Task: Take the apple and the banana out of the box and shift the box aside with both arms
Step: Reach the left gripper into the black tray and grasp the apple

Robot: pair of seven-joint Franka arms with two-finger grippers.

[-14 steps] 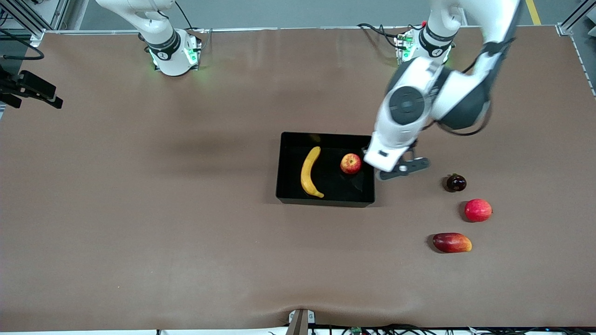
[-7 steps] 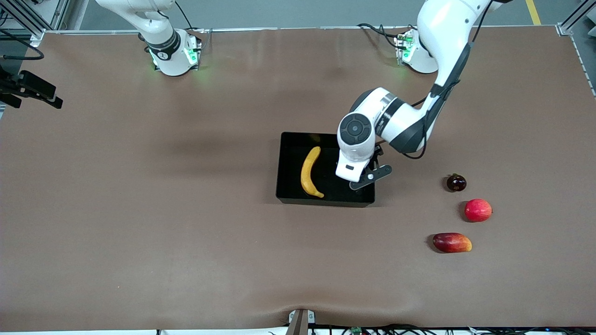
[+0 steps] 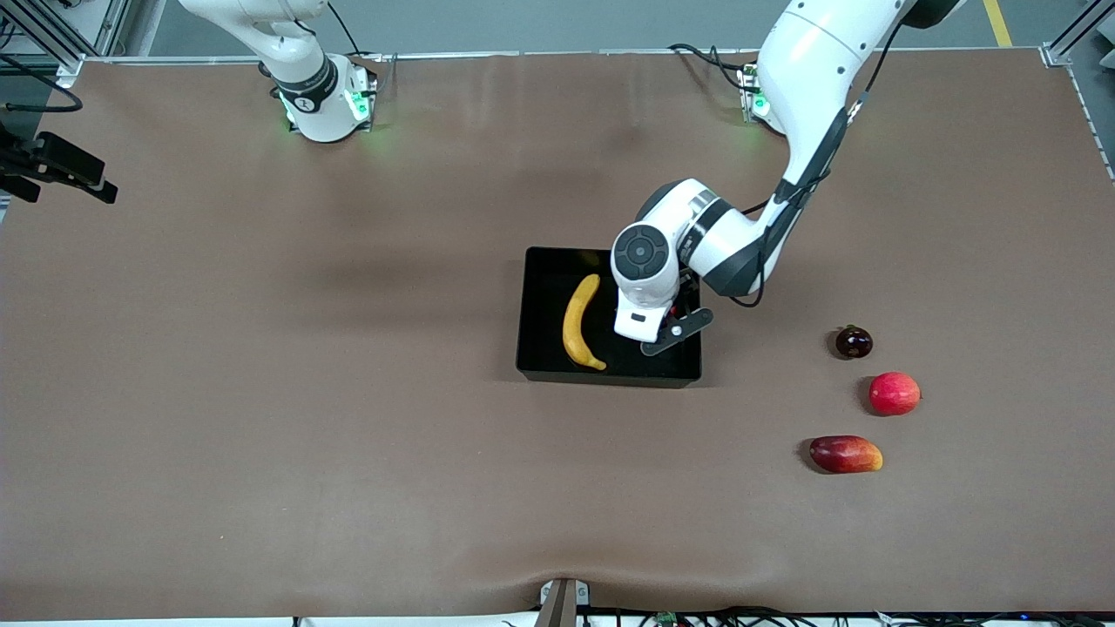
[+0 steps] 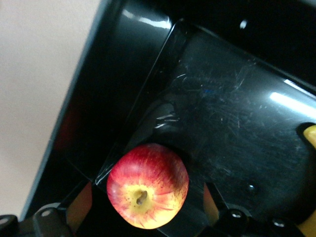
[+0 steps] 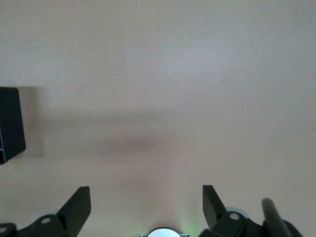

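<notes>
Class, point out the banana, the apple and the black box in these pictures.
banana [image 3: 578,321], front view, middle of its curved body.
apple [image 4: 147,185], left wrist view, its streaked skin beside the stem.
box [image 3: 610,378], front view, the wall nearest the camera.

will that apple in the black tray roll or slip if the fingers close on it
Probably firm: the apple looks round and smooth, so it may roll on the glossy tray floor if nudged off-centre. Its waxy-looking skin could slip between the left gripper's narrow open fingers, which straddle it.

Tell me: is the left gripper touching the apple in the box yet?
Apart. The left wrist view shows the apple lying between the left gripper's open fingers, with dark box floor visible on either side of it.
</notes>
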